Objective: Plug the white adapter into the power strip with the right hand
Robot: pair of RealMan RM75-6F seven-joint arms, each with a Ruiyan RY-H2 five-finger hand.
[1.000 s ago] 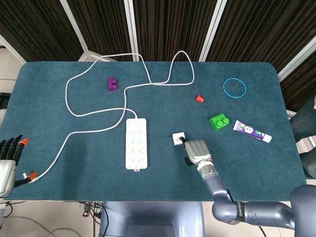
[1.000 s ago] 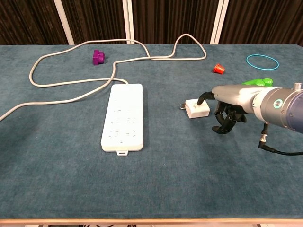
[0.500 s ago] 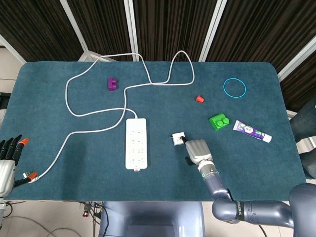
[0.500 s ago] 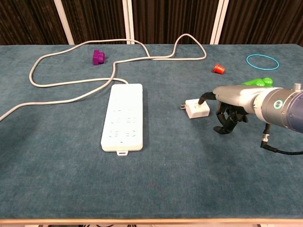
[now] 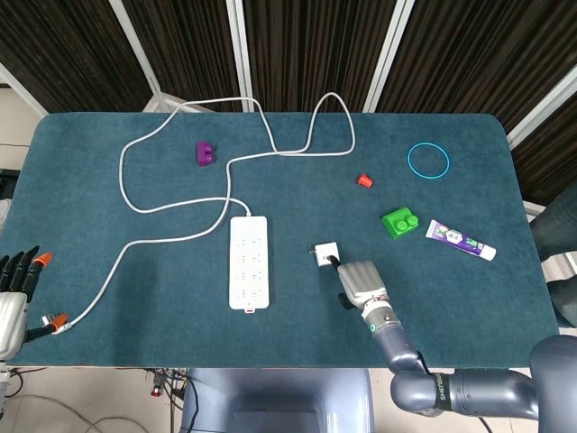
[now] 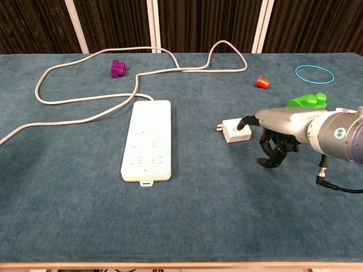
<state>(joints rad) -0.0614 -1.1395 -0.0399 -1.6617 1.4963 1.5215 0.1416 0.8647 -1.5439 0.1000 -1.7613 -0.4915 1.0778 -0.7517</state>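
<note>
The white adapter point(image 5: 323, 253) point(image 6: 233, 130) lies on the blue table, prongs pointing left toward the white power strip point(image 5: 248, 262) point(image 6: 146, 140), with a gap of bare cloth between them. My right hand point(image 5: 362, 282) point(image 6: 278, 130) sits just right of the adapter. Its index fingertip touches the adapter's top, and its other fingers are curled under the palm, holding nothing. My left hand point(image 5: 11, 302) hovers at the table's front left corner with fingers stretched out, seen only in the head view.
The strip's white cable point(image 5: 171, 209) loops across the back left and ends near my left hand. A purple block point(image 5: 206, 153), a red cap point(image 5: 363, 180), a blue ring point(image 5: 427, 161), a green piece point(image 5: 399, 222) and a tube point(image 5: 460, 239) lie around.
My right hand has drawn back slightly toward the front right, its index finger still at the adapter. The adapter, the strip and my left hand have hardly moved.
</note>
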